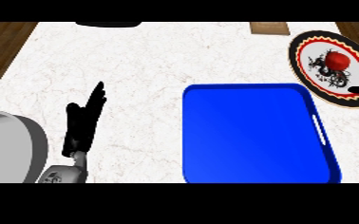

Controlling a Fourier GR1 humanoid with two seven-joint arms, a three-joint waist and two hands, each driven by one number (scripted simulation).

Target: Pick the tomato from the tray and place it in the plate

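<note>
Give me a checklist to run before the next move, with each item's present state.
1. Tomato lies on the plate: ok.
2. No tomato left on the tray: ok.
3. Left hand open, holding nothing, resting at the lower left away from tray and plate: ok.
4. Right hand clear of the plate: not yet, a fingertip still shows over its right edge.
5. Tomato settled, not rolling: cannot tell from one picture.
</note>
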